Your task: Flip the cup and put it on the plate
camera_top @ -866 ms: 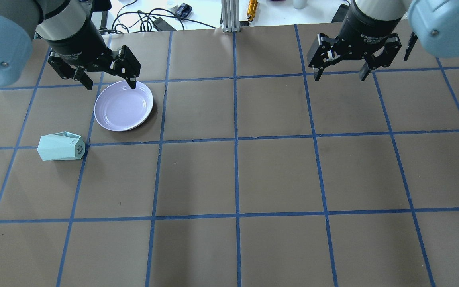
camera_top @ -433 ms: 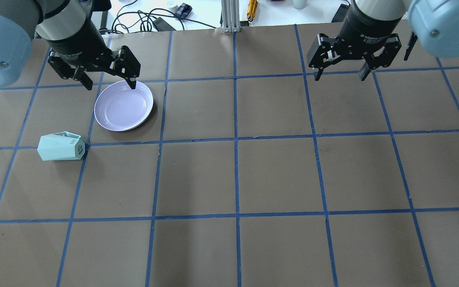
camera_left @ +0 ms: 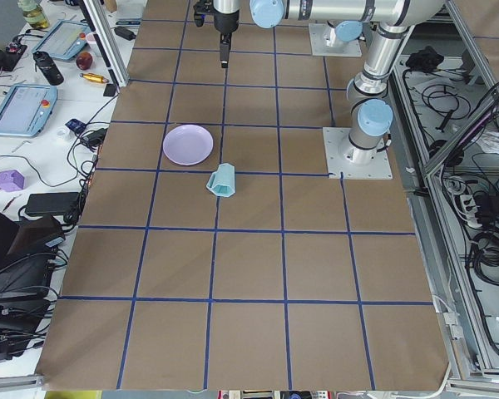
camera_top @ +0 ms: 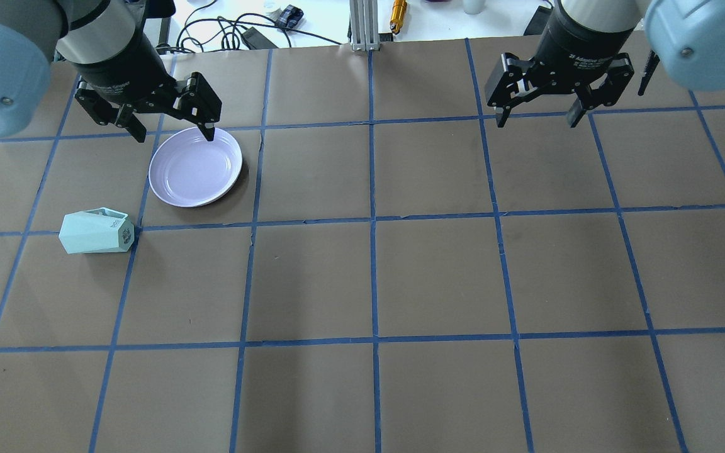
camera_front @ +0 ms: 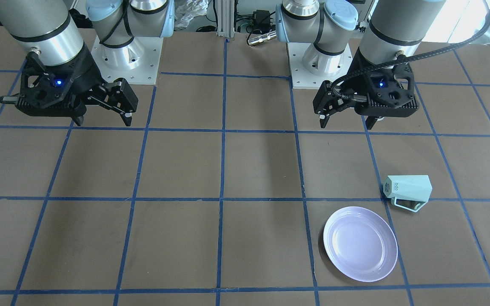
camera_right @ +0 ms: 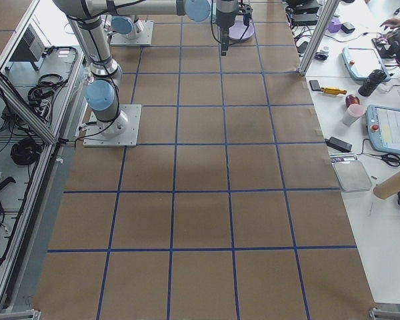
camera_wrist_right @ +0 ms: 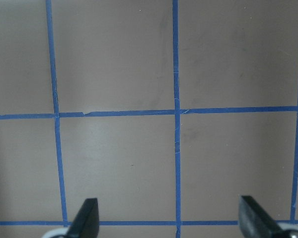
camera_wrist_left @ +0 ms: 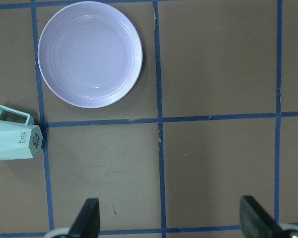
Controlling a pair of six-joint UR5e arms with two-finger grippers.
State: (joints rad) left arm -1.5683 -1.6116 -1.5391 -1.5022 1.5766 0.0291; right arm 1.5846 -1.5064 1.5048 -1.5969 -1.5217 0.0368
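Both the left gripper point(camera_front: 346, 124) and the right gripper point(camera_front: 102, 122) hang over the brown gridded table point(camera_front: 253, 165) in the front-facing view, fingers apart, empty. Overhead, the mint-green faceted plastic cup point(camera_top: 97, 232) lies sideways near the round lavender plate point(camera_top: 196, 167), not touching.

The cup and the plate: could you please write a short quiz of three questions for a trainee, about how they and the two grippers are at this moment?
1. True or false: the cup stands upright on the plate.
2. Which gripper is nearer to the cup? A) the left gripper B) the right gripper
3. Fill in the missing word: both grippers are ___ and hold nothing.

Key
1. False: the cup lies on its side on the table, apart from the plate.
2. A
3. open
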